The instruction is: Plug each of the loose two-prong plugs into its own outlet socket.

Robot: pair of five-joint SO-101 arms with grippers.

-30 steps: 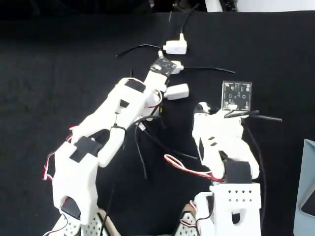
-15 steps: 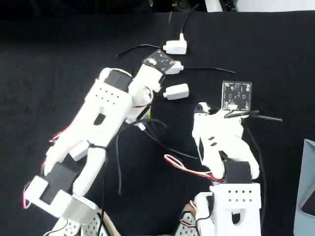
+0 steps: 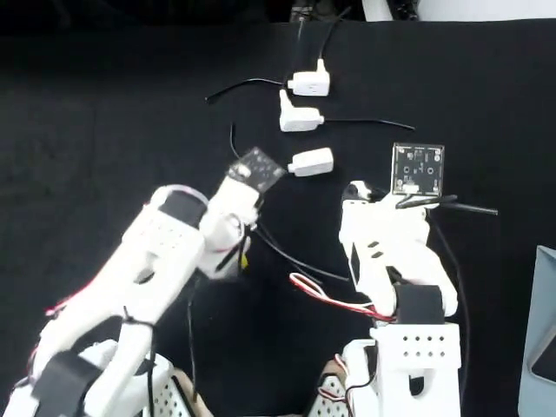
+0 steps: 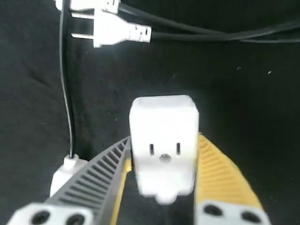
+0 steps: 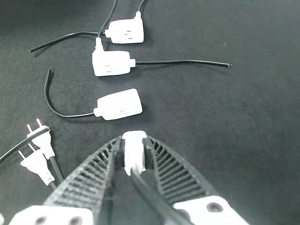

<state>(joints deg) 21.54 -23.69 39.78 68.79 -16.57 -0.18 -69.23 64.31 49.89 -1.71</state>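
Three white outlet sockets lie on the black table: the far one (image 3: 308,84) (image 5: 124,30), the middle one (image 3: 300,117) (image 5: 111,63) and the near one (image 3: 311,162) (image 5: 119,104). Two loose two-prong plugs (image 5: 37,133) (image 5: 35,166) lie near them on black cables; both plugs show in the left wrist view. My left gripper (image 4: 164,140) is shut on another white outlet socket (image 4: 164,122), whose slotted face is turned to the camera. The right gripper (image 5: 134,143) is shut on a white plug (image 5: 134,157) short of the near socket.
Loose black cables (image 3: 278,256) trail between the two arms, and red and white wires (image 3: 321,295) run by the right arm's base. A grey-blue container (image 3: 543,330) stands at the right edge. The left arm (image 3: 165,261) lies low over the near left.
The left arm has drawn back from the sockets toward the near left, uncovering the middle socket. The right arm has not moved.
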